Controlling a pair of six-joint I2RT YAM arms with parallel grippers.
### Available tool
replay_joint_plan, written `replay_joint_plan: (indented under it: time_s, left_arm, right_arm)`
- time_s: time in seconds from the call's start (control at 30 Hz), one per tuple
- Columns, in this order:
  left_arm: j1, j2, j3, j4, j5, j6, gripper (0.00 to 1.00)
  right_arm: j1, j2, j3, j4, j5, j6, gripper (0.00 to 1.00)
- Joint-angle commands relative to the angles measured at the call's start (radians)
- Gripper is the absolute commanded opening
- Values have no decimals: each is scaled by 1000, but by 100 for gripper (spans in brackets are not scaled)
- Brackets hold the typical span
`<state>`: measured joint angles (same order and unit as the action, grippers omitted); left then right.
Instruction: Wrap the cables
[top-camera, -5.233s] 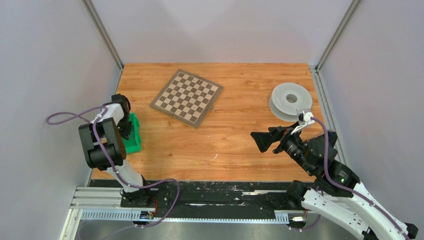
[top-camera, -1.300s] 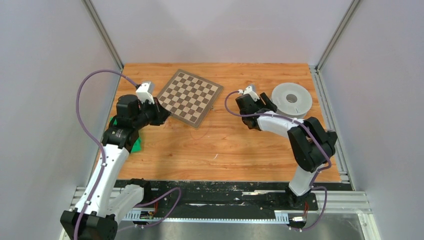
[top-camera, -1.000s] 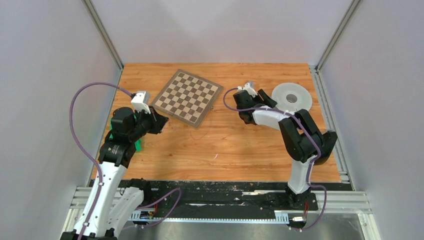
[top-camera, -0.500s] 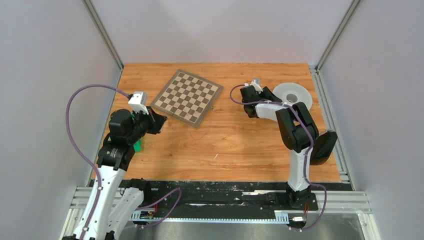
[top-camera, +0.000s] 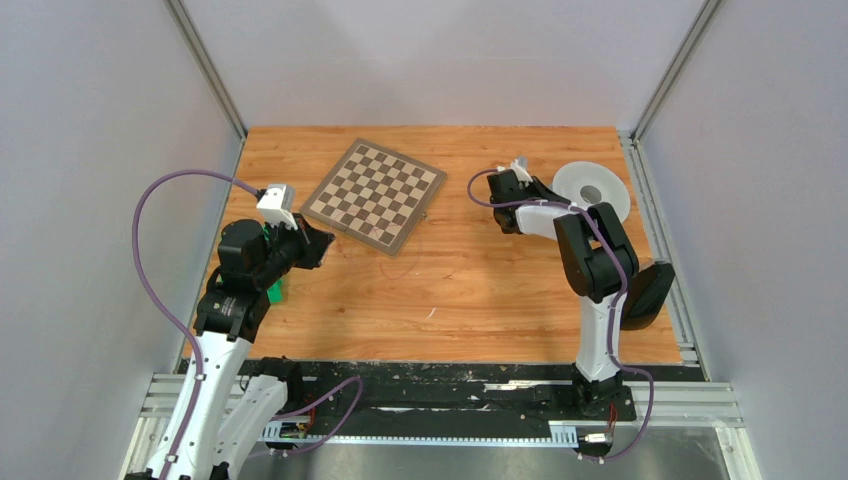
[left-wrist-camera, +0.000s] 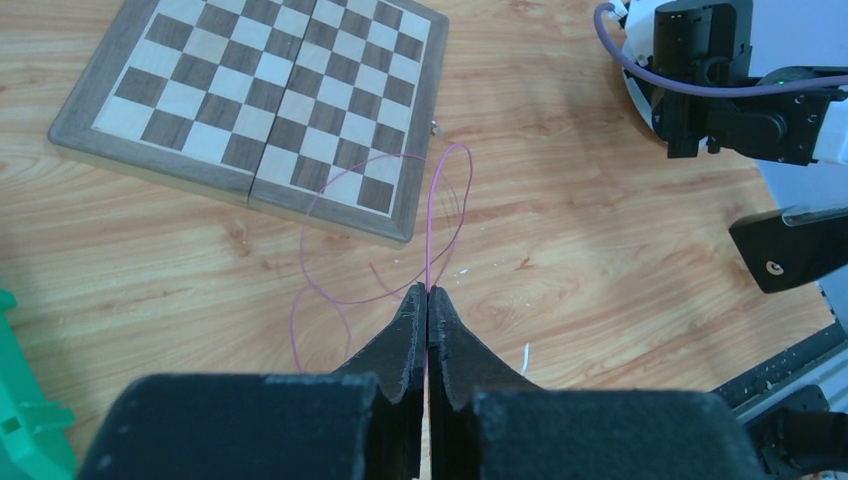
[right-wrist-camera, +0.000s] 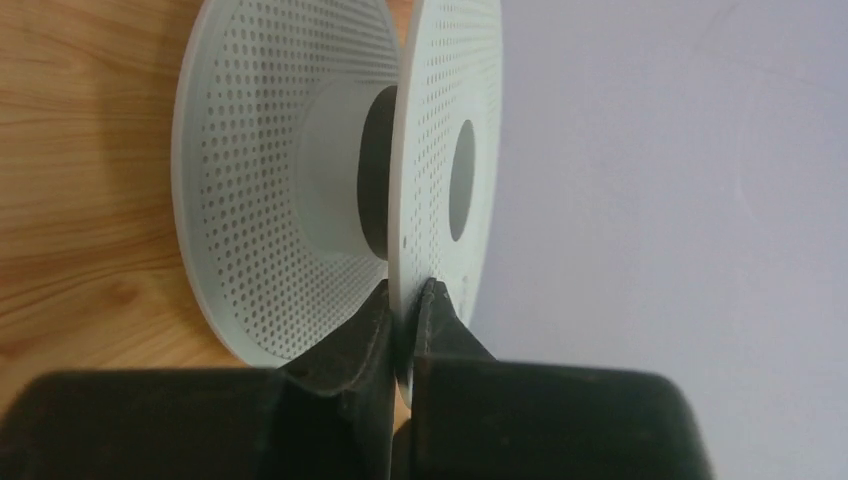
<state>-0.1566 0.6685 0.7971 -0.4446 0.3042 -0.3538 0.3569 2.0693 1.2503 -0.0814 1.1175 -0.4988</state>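
Step in hand: both grasps set, winding not started. Your left gripper is pressed together on the thin pink cable, pinching one strand. The rest of it lies in loose loops on the table, one loop crossing the near corner of the chessboard. Your right gripper is pinched on the rim of one flange of the white perforated spool, which sits flat at the far right of the table, well apart from the cable. No cable shows on the spool's hub. Judgement: next you need to bring strand and spool together, lay the strand on the hub, then turn the spool or circle the cable around it. Watch for the loops snagging on the chessboard corner.
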Motion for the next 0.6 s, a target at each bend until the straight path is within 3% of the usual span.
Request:
replay_joint_plan:
  time_s: [0.0, 0.17, 0.27, 0.4, 0.57]
  left_arm:
    - [-2, -3, -1, 39, -1, -5, 1]
    - [-3, -5, 1, 34, -1, -4, 1]
    - [-3, -16, 0, 34, -1, -5, 2]
    - [-2, -16, -2, 39, 8, -11, 2]
    - [-2, -5, 3, 34, 8, -6, 2]
  right_arm:
    - [9, -98, 22, 46, 4, 21, 0]
    - [57, -205, 41, -62, 9, 83, 0]
    - [95, -266, 116, -329, -66, 273, 0]
    - [119, -374, 188, -581, -279, 561, 0]
    - [123, -565, 122, -617, -606, 763, 0]
